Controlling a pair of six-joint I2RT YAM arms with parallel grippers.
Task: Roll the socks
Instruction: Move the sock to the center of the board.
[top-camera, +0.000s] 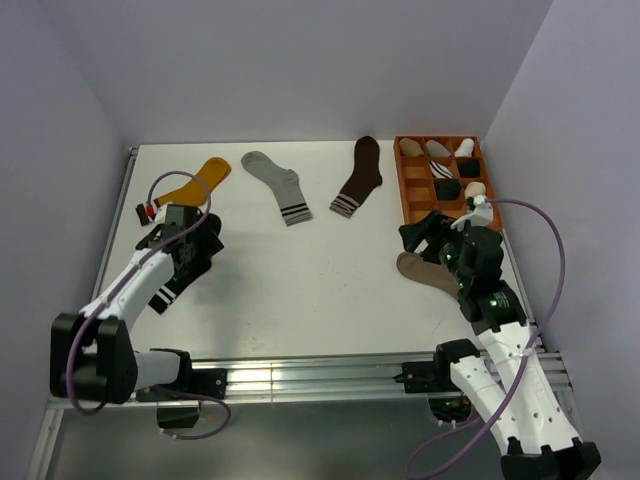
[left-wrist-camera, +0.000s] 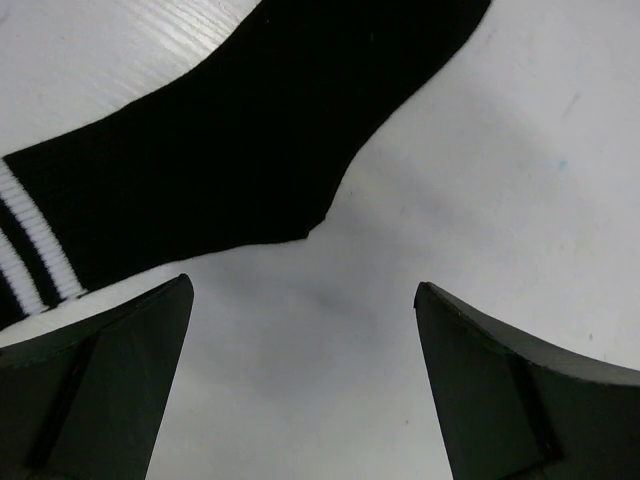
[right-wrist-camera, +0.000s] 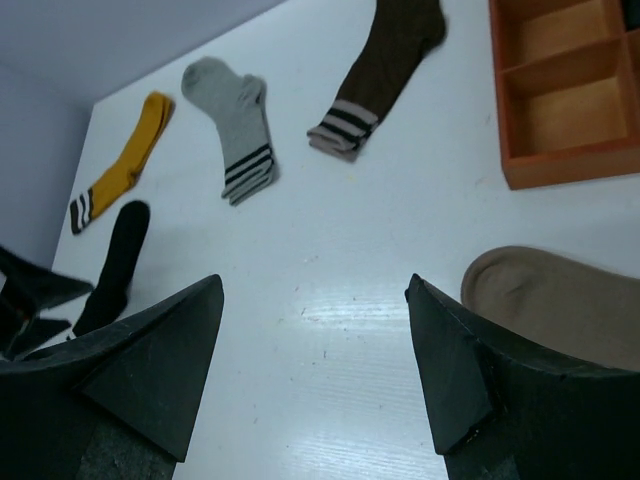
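A black sock with white cuff stripes (left-wrist-camera: 230, 130) lies flat on the white table (top-camera: 300, 280), just ahead of my left gripper (left-wrist-camera: 300, 300). That gripper is open, with only bare table between its fingers (left-wrist-camera: 110, 380). In the top view it (top-camera: 195, 250) hovers over this sock's (top-camera: 163, 296) toe end. A taupe sock (right-wrist-camera: 550, 300) lies to the right of my right gripper (right-wrist-camera: 312, 285), which is open and empty. From above, the taupe sock (top-camera: 422, 272) sits just in front of the right gripper (top-camera: 428, 235); its cuff is hidden under the arm.
A mustard-yellow sock (top-camera: 195, 182), a light grey striped-cuff sock (top-camera: 278, 185) and a dark brown sock (top-camera: 360, 177) lie along the back of the table. An orange compartment tray (top-camera: 408, 185) with rolled socks stands at the back right, close to the right gripper.
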